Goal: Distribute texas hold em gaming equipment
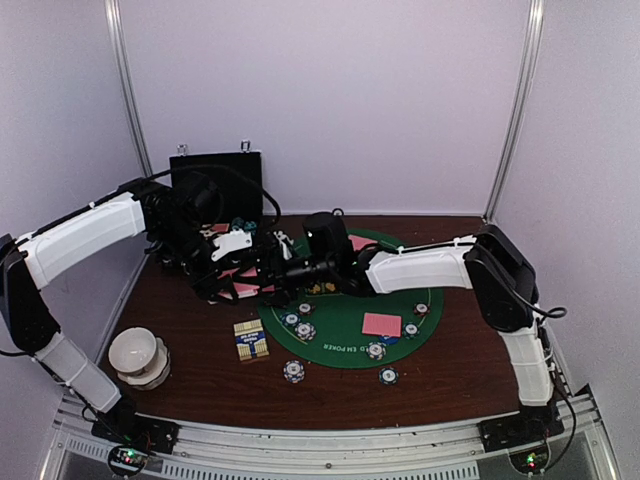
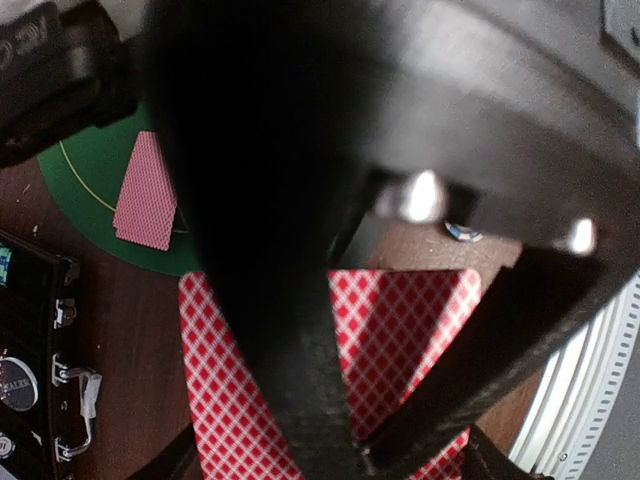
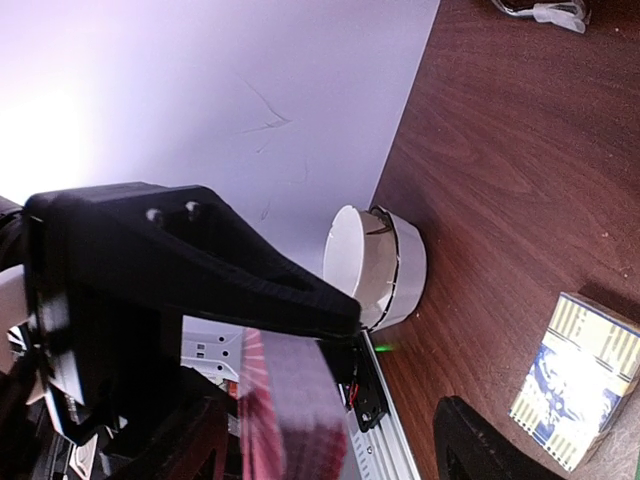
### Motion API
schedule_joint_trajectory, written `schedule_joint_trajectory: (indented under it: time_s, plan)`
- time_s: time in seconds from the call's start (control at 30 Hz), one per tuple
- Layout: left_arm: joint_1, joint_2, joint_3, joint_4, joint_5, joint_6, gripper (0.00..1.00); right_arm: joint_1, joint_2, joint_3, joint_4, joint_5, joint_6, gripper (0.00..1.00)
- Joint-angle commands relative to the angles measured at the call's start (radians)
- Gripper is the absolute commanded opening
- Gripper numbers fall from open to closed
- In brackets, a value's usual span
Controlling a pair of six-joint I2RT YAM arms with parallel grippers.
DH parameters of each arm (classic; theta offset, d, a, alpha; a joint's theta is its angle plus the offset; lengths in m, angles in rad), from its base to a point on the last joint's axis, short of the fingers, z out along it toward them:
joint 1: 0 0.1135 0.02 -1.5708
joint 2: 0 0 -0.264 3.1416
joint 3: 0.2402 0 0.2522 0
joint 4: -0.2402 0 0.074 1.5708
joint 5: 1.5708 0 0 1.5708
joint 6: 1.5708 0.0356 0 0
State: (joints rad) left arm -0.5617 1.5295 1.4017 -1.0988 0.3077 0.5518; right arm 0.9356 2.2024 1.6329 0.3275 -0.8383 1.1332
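Left gripper [image 2: 370, 450] pinches the pink-backed card deck [image 2: 230, 400] over the table at the left far edge of the green mat [image 1: 345, 345]. Right gripper [image 3: 397, 363] has its fingers spread beside the deck; can't tell if they touch it. Poker chips [image 1: 375, 350] and another card pile [image 1: 381, 324] lie on the mat.

Poker chips [image 1: 305, 331]: we count eight, on and beside the mat
Flat card piles [image 1: 381, 324]: we see two on the mat
Raised card deck [image 2: 400, 330]: one
Green mat [image 1: 340, 325]: one
Card box [image 1: 251, 340]: one
Black case [image 1: 215, 175]: one
White bowl stack [image 1: 138, 355]: one; we cannot count its layers
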Motion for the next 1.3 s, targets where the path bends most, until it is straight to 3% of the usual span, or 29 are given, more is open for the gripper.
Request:
schedule_joint_trajectory:
  time_s: [0.0, 0.23, 0.73, 1.27]
  plan:
    - [0.003, -0.011, 0.025, 0.020, 0.018, 0.002, 0.00, 0.004, 0.023, 0.014, 0.039, -0.033, 0.031, 0.72]
    - [0.003, -0.017, 0.019, 0.019, 0.017, 0.003, 0.00, -0.027, -0.030, -0.076, 0.037, -0.036, 0.019, 0.64]
    - [0.003, -0.016, 0.019, 0.019, 0.016, 0.003, 0.00, -0.061, -0.154, -0.196, 0.037, -0.045, 0.008, 0.31]
    - [0.003, -0.014, 0.017, 0.019, 0.006, 0.005, 0.00, -0.109, -0.264, -0.309, 0.130, -0.056, 0.083, 0.17]
